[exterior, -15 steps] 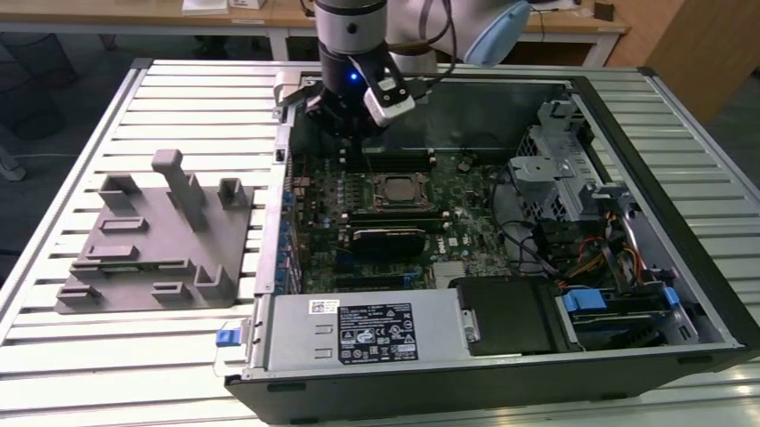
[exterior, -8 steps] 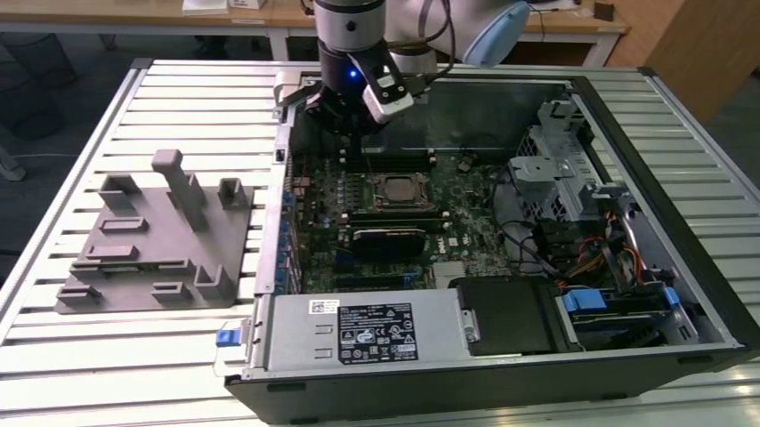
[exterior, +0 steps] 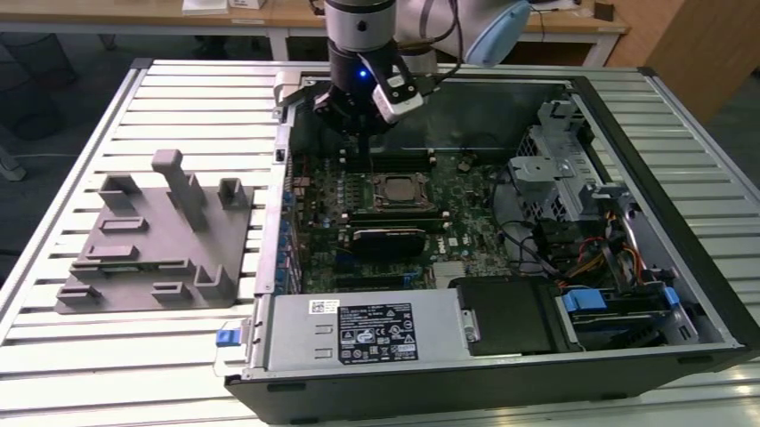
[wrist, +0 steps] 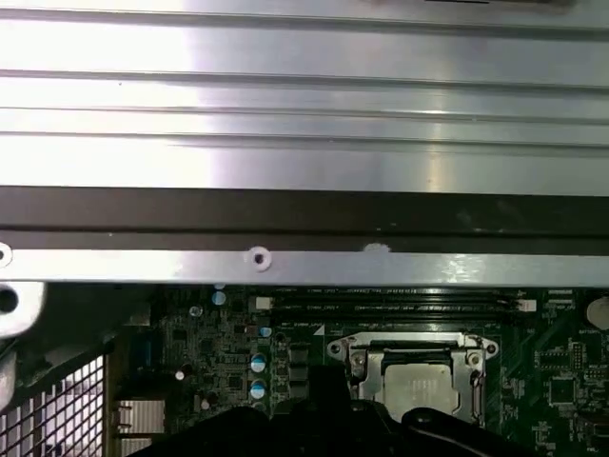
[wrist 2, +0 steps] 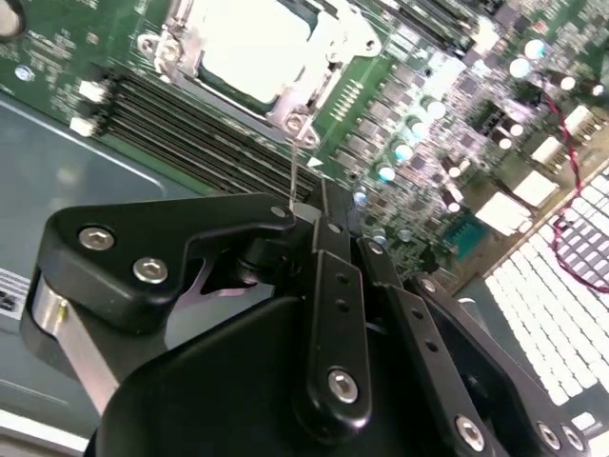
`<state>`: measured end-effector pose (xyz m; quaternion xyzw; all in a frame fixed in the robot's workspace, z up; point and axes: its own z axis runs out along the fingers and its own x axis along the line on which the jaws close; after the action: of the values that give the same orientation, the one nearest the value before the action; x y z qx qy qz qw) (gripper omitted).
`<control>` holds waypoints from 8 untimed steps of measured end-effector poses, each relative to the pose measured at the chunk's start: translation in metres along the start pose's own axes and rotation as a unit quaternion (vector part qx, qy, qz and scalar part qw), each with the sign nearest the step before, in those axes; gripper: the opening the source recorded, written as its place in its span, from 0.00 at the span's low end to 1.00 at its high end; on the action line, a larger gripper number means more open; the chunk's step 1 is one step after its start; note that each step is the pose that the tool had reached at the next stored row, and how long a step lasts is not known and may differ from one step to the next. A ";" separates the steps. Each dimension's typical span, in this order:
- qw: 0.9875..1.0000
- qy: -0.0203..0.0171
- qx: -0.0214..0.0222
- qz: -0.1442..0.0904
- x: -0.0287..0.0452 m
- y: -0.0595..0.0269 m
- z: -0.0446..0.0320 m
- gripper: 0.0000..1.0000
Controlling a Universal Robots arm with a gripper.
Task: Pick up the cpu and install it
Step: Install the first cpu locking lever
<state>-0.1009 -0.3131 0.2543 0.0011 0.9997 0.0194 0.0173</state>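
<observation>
Labels [exterior: 377,335] on the power supply [exterior: 291,345]; print too small to read.

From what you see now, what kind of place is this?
Probably a robotics lab or workshop: an open computer case lies on a slatted metal table, a robot arm hangs over its motherboard, and wooden desks stand behind.

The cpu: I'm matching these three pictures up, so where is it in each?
Exterior view: the cpu lies mid circuit board.
Second wrist view: the cpu shows pale inside its metal frame.
First wrist view: the cpu sits in that frame.
Shared landmark: the black memory slots alongside the frame.
</observation>
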 end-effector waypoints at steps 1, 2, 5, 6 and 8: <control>1.000 0.001 0.000 0.000 -0.0033 0.0000 0.0001 0.11; 1.000 0.001 0.000 0.000 -0.0066 0.0000 0.0002 0.11; 1.000 0.003 0.000 0.000 -0.0164 0.0001 0.0006 0.11; 1.000 0.004 0.000 0.000 -0.0203 0.0001 0.0008 0.11; 1.000 0.007 0.000 0.000 -0.0281 0.0001 0.0012 0.11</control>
<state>-0.0728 -0.3131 0.2541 0.0005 0.9998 0.0196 0.0106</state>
